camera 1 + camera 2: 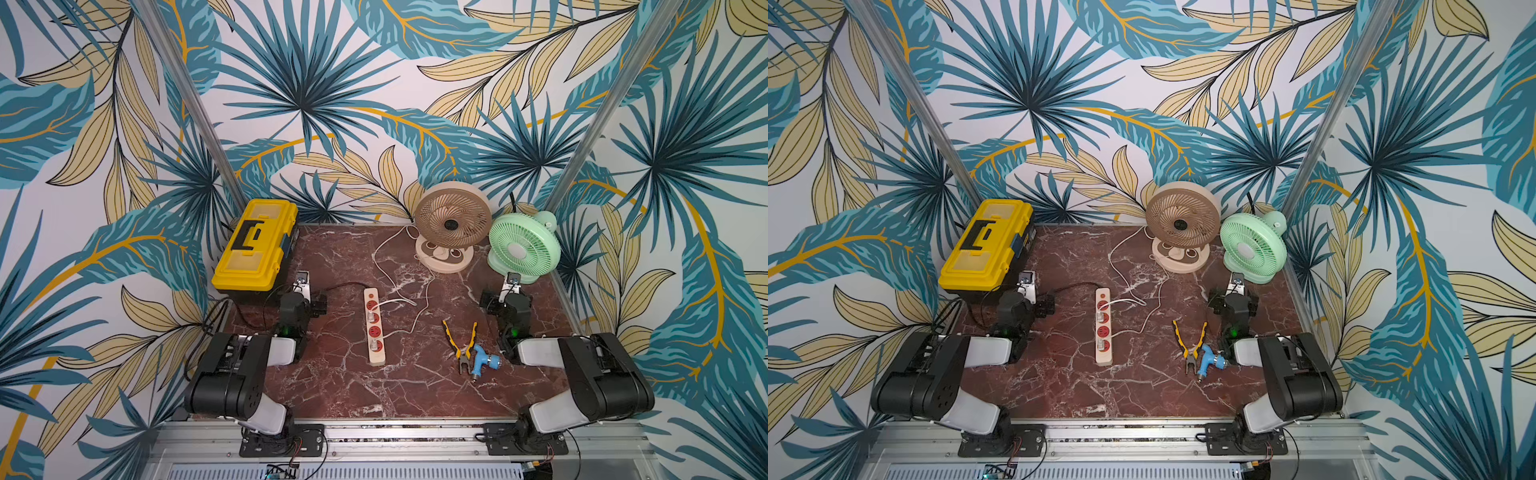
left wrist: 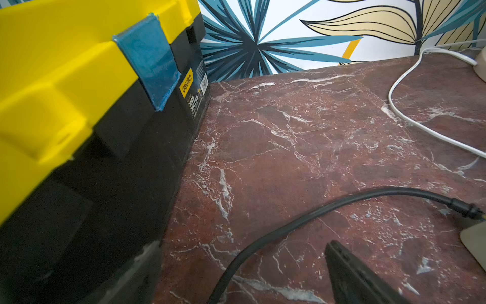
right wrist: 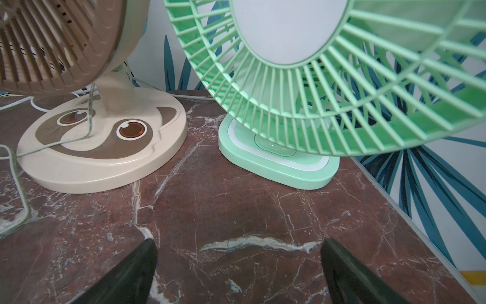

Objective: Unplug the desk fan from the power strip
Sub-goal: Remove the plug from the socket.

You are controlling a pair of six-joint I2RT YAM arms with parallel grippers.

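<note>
Marble table (image 1: 332, 395) is taking up the whole floor of the cell. Far left, a yellow toolbox (image 1: 255, 245) is sitting closed against the wall. The left gripper (image 1: 302, 286) is hovering just near of it and low over the table, jaws spread apart and holding nothing; only one finger (image 2: 349, 276) is showing clearly in its wrist view. A black cord (image 1: 345, 284) is arcing from beside that gripper over to the far end of the power strip (image 1: 374, 328). The strip is lying flat mid-table between the two arms, running near to far, red sockets facing up. White cords (image 1: 390, 266) are looping over the marble from the strip's sockets toward the far right. Which sockets they are sitting in I cannot tell. At least one cord is trailing across the base of the beige fan (image 1: 453, 220), which is standing upright at the far edge. Nearer, right of the strip, yellow-handled pliers (image 1: 461, 340) are lying with handles splayed, and a blue tool (image 1: 484, 359) is lying just beside them. The right gripper (image 3: 238, 244) is hanging low over bare marble with jaws wide apart, gripping nothing and facing both fan bases. The green fan (image 1: 523, 245) is standing upright far right, just beside the beige one.
</note>
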